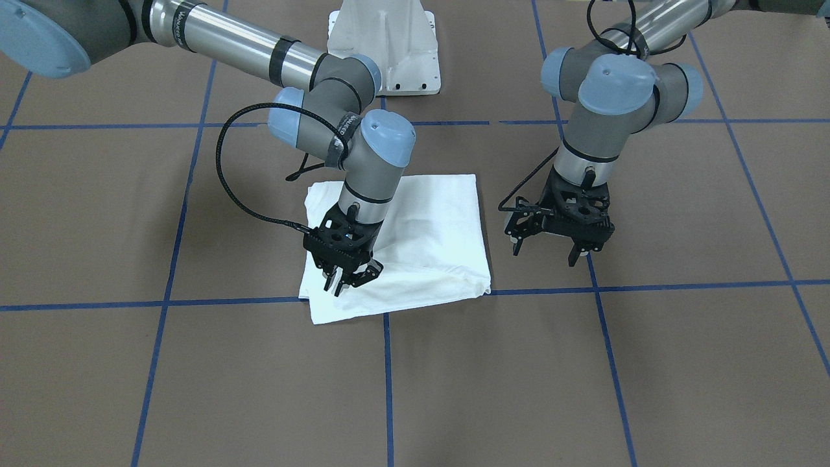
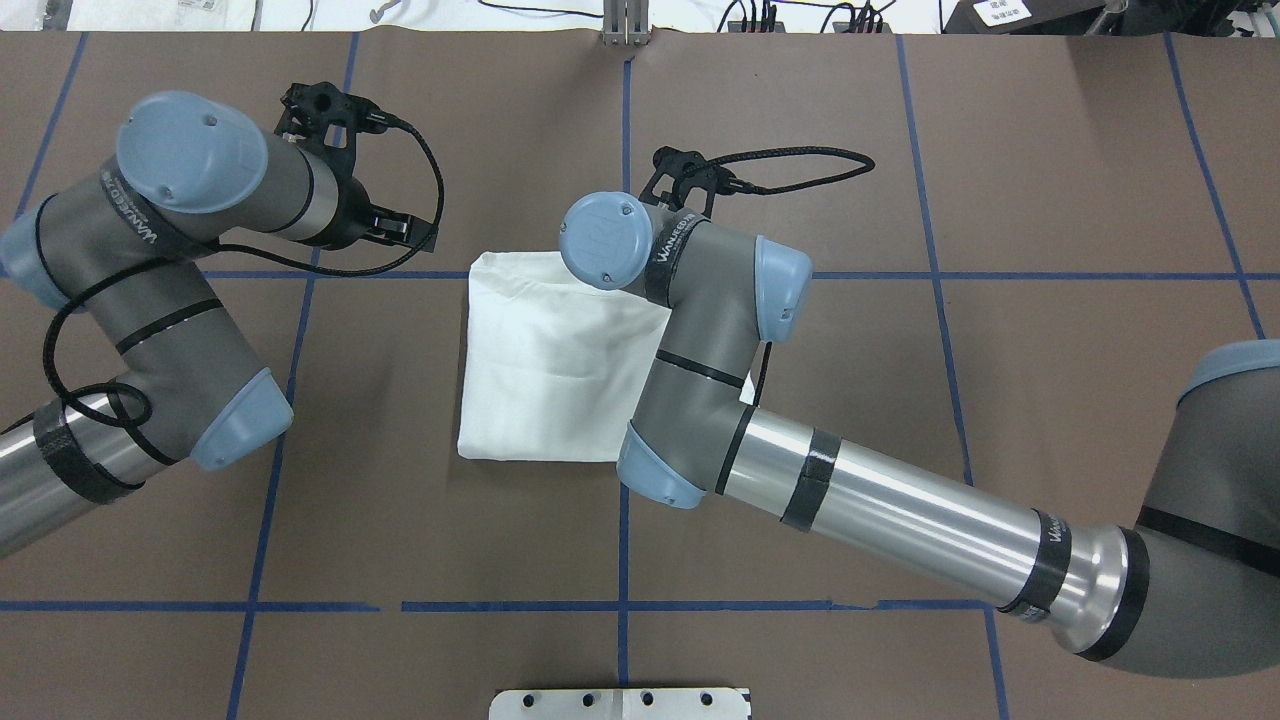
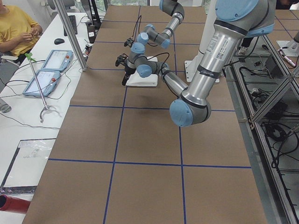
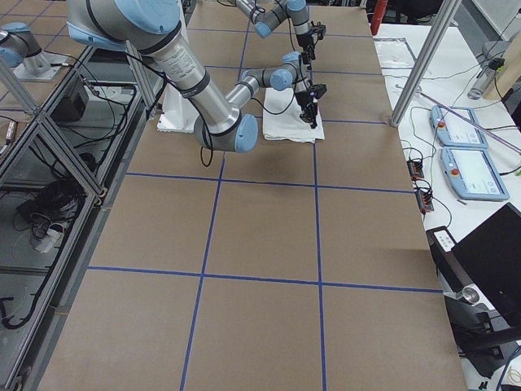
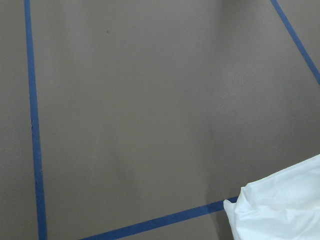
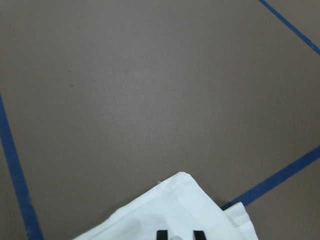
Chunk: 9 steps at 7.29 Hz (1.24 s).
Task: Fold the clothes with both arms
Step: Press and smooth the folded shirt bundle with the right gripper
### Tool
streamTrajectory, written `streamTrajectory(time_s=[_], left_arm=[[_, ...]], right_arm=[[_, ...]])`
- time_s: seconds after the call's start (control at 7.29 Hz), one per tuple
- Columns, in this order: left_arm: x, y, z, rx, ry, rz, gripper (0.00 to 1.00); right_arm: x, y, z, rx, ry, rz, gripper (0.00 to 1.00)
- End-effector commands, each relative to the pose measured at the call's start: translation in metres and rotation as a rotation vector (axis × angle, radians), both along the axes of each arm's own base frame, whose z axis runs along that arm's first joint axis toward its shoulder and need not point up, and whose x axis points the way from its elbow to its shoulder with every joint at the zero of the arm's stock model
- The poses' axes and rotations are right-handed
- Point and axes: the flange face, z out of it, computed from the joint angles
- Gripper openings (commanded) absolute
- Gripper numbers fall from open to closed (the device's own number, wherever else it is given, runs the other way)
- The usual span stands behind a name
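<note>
The white shirt (image 1: 428,227) lies folded into a rough square on the brown table, between the two arms (image 2: 550,360). My right gripper (image 1: 350,279) sits low over the shirt's corner farthest from the robot base. Its jaws stand close together, opening just above the cloth. In the right wrist view two black fingertips (image 6: 161,234) hover over the shirt (image 6: 170,210) just behind a folded corner. My left gripper (image 1: 545,253) hovers open beside the shirt's other side, not touching it. The left wrist view catches only a shirt corner (image 5: 285,210).
Blue tape lines (image 1: 386,363) divide the brown table into squares. The white pedestal base (image 1: 382,52) stands behind the shirt. A person in yellow (image 3: 16,25) sits at a side table with tablets (image 3: 51,60) on it. A metal post (image 4: 415,73) rises at the table's far edge.
</note>
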Motion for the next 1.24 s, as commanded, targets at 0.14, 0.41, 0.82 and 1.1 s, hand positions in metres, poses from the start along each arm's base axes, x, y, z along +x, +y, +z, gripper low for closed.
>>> streamTrajectory(time_s=[0.14,0.41,0.82,1.1], left_arm=[[0.0,0.001,0.003,-0.002,-0.004,0.001,1.0],[-0.001,0.001,0.004,-0.003,-0.005,0.001,1.0],[0.0,0.0,0.005,-0.004,-0.006,0.001,1.0],[-0.001,0.001,0.004,-0.003,-0.005,0.001,1.0]], right_arm=[[0.011,-0.003,-0.052,0.0,-0.077,-0.091,1.0],[0.005,0.038,-0.051,0.011,-0.112,-0.129,1.0],[0.007,0.079,-0.015,-0.014,-0.075,-0.165,0.97],[-0.007,0.092,-0.016,0.0,-0.098,-0.184,0.8]])
